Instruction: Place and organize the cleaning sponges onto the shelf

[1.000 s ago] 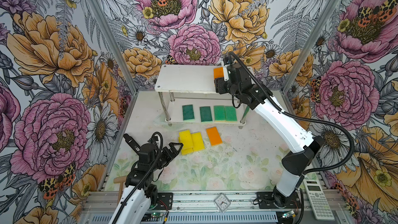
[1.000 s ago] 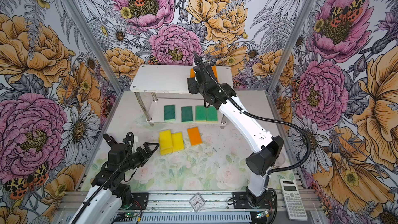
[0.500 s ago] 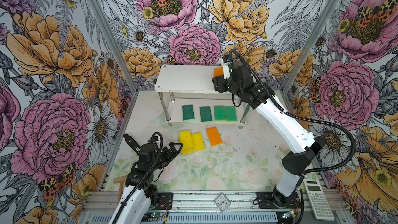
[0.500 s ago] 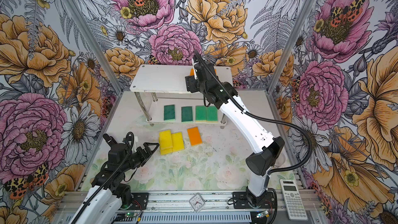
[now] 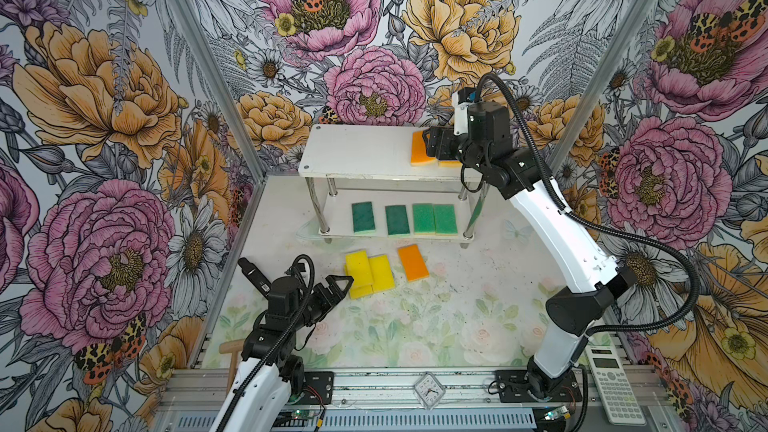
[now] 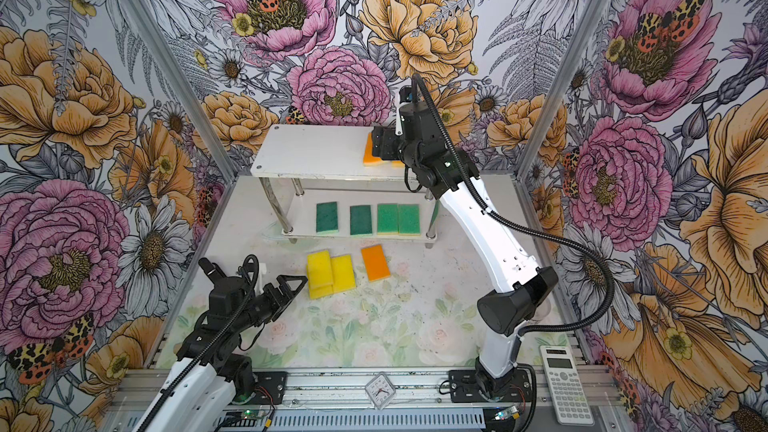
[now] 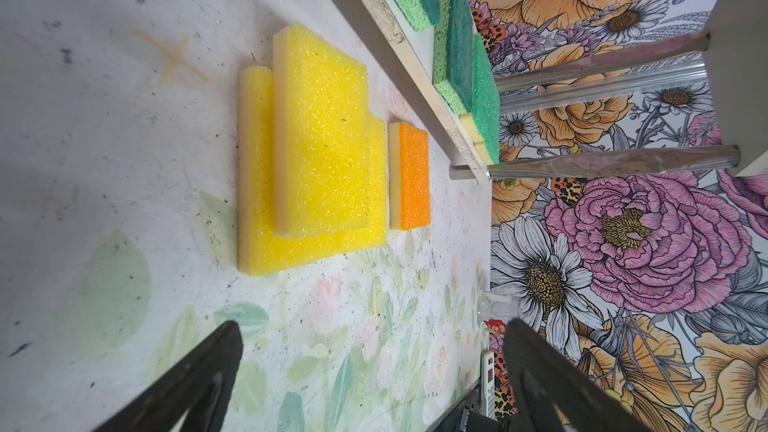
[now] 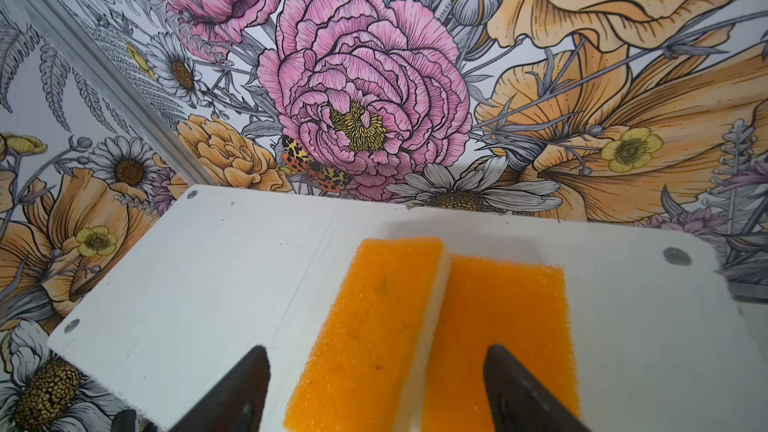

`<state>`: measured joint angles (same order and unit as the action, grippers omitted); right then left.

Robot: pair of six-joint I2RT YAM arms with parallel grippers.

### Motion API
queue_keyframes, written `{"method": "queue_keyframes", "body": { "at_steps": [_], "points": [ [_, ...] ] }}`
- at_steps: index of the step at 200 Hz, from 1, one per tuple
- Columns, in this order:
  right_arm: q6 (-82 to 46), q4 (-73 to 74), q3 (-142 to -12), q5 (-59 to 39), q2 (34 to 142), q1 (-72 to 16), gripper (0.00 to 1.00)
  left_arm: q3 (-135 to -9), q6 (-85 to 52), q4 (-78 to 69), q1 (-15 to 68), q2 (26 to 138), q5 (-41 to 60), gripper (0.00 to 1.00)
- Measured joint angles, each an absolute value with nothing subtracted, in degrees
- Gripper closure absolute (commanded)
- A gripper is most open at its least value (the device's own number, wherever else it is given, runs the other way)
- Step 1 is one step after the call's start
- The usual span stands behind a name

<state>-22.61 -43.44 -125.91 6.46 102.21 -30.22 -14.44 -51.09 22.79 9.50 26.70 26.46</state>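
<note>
At nine o'clock we see the left end effector (image 5: 338, 286) spread wide and empty, facing the yellow sponges (image 5: 370, 274) (one stacked on another) on the tabletop (image 5: 436, 326), while at twelve o'clock the right end effector (image 8: 374, 351) stands open astride an orange sponge (image 5: 417, 149) on the top board of the shelf (image 5: 357, 151).

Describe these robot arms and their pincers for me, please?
Both arms are alike: the right arm and left arm have smooth white shells between chunky black joints. A black ribbed cable runs along each. The left gripper and right gripper each end in two black pointed fingers shaped like open triangles.
</note>
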Motion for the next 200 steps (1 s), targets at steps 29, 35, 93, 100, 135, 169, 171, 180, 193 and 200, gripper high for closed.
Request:
{"method": "queue_keyframes", "body": {
  "at_steps": [29,35,93,100,135,169,171,180,193,200],
  "points": [
    [-23.4,-44.1,-125.9,6.9,102.2,-30.9,0.13,-14.4,-51.1,22.8,9.5,26.7,26.5,0.01],
    [-23.4,-44.2,-125.8,7.5,102.2,-31.5,0.12,-14.4,-51.1,22.8,9.5,26.7,26.5,0.01],
    [-21.1,-45.7,-125.8,16.3,103.6,-37.0,0.10,-14.3,-51.1,22.7,9.5,26.7,26.5,0.01],
    [-20.9,-46.0,-125.8,17.0,103.9,-37.3,0.10,-14.3,-51.1,22.7,9.5,26.7,26.5,0.01],
    [-19.9,-46.9,-125.8,20.1,105.1,-37.5,0.14,-14.2,-51.1,22.7,9.5,26.7,26.5,0.01],
    [-18.7,-47.4,-125.8,21.4,105.9,-37.6,0.19,-14.2,-51.1,22.7,9.5,26.7,26.5,0.01],
    [-18.5,-47.5,-125.8,21.5,106.0,-37.6,0.19,-14.2,-51.1,22.7,9.5,26.7,26.5,0.01],
    [-18.3,-47.5,-125.8,21.5,106.2,-37.6,0.21,-14.2,-51.1,22.7,9.5,26.7,26.5,0.01],
    [-17.9,-47.6,-126.0,21.4,106.6,-37.6,0.23,-14.2,-51.1,22.7,9.5,26.7,26.5,0.01],
    [-17.5,-47.6,-126.1,21.2,106.8,-37.6,0.25,-14.2,-51.1,22.7,9.5,26.7,26.5,0.01]
  ]
}}
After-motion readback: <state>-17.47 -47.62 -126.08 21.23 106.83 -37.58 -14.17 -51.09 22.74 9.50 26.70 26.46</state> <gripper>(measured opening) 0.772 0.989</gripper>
